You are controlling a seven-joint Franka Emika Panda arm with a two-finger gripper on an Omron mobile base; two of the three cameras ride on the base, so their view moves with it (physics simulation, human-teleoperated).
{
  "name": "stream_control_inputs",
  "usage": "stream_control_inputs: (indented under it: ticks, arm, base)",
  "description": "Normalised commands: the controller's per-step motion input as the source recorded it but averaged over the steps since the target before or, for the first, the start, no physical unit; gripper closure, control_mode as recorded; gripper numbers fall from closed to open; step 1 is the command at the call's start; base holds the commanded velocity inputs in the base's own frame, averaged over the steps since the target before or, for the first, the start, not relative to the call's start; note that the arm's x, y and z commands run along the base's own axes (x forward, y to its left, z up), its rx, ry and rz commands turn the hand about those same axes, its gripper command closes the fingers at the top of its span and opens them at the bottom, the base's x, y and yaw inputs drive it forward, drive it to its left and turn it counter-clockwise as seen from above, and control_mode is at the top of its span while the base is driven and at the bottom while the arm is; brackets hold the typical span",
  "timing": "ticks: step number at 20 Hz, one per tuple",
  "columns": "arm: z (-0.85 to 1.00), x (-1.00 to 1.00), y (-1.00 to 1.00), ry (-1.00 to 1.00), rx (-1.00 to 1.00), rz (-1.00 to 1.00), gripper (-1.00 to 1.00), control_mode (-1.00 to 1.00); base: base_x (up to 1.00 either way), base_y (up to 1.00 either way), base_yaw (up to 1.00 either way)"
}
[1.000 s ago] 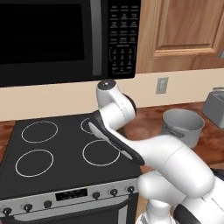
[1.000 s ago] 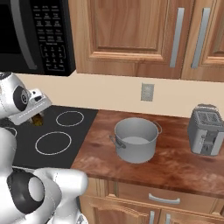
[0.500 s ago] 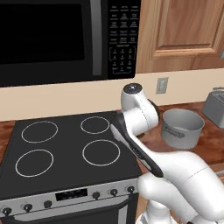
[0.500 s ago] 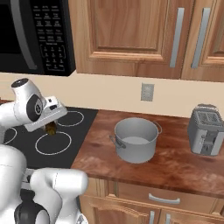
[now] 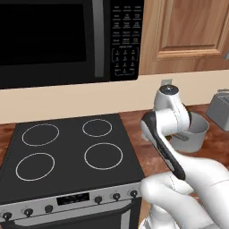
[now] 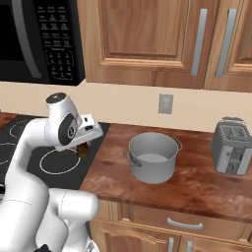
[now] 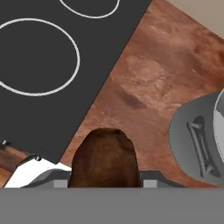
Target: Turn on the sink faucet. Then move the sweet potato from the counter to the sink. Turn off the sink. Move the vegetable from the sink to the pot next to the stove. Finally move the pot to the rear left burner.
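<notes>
Hand view: brown sweet potato [image 7: 105, 157] at the bottom centre, clamped in the gripper [image 7: 105, 181], seen end-on above the seam where the black stove top [image 7: 52, 78] meets the reddish-brown wooden counter [image 7: 148, 87]. Grey pot [image 7: 199, 144] at the right edge, one riveted handle facing the camera, standing on the counter beside the stove. Two white burner rings on the stove top, a large one at upper left, another cut off by the top edge. Right base view: white arm bent forward with the hand over the front right corner of the stove, a small brown lump, the sweet potato [image 6: 82, 149], hanging under the gripper [image 6: 83, 147], held off the surface and well short of the pot [image 6: 152, 157]. Pot upright on the counter [image 6: 197, 182], two side handles, to the right of the stove, with a silver toaster [image 6: 232, 146] farther right and a wall outlet [image 6: 165, 103] behind. Left base view: four burner rings on the stove [image 5: 67, 152], black microwave [image 5: 67, 40] above, pot [image 5: 192, 134] partly hidden behind the arm.
</notes>
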Motion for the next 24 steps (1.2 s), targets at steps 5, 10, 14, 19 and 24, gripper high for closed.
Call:
stream_control_inputs:
  ticks: [5, 10, 14, 19, 24]
  arm:
    - [0.06, -0.03, -0.95, 0.0, 0.06, -0.05, 1.0, -1.0]
    - [0.15, 0.0, -0.92, 0.0, 0.05, -0.03, 1.0, -1.0]
    - [0.11, 0.0, -0.84, 0.0, 0.02, -0.04, 1.0, -1.0]
    - [0.08, 0.07, -0.92, 0.0, 0.08, -0.01, 1.0, -1.0]
    - [-0.01, 0.3, -0.59, 0.0, 0.03, -0.01, 1.0, -1.0]
  base:
    - [0.0, 0.0, 0.0]
    - [0.0, 0.0, 0.0]
    - [0.0, 0.0, 0.0]
    - [0.0, 0.0, 0.0]
    - [0.0, 0.0, 0.0]
